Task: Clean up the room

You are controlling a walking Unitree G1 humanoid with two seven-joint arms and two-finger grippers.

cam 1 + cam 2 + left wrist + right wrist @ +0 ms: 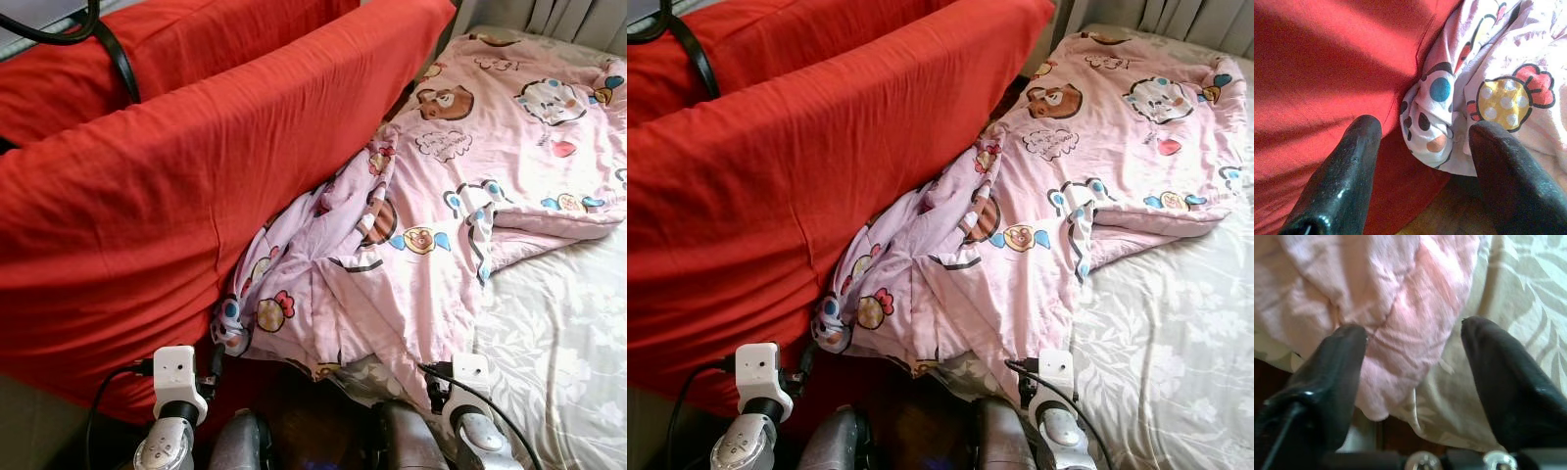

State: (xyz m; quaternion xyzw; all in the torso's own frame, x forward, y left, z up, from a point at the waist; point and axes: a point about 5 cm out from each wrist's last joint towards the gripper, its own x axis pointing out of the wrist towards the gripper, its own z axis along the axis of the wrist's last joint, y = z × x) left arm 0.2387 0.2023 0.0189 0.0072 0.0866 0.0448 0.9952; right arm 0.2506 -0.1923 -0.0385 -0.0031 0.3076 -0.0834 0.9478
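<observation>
- A red cover (167, 196) drapes over a tall bulky form along the left, its top edge running up toward the far right; a black cable (103, 39) loops over its far left top.
- The left gripper (1422, 147) sits low by the cover's bottom edge, its two black fingers (1347, 176) apart with nothing clamped. Between them lies a bunched corner of the quilt, patterned with dots and a yellow candy, close to the fingers; whether it touches them cannot be told. One finger lies over the red cover.
- Under that corner a strip of dark wood floor (1449, 215) shows, a narrow gap between the cover's foot and the bed's near edge.
- The pink cartoon quilt (470, 186) lies crumpled on the bed, its left edge pressed against the red cover, its near end spilling over the bed's near edge. Its right edge is folded back partway across the bed.
- The right gripper (1413, 362) is at the bed's near edge, fingers spread wide and holding nothing; the quilt's hanging pink fold lies between them, beside one finger, with the sheet by the other.
- The floral sheet (558, 333) is bare on the bed's right side, open from the quilt's folded edge to the right edge.
- A pale slatted headboard stands at the bed's far end.
</observation>
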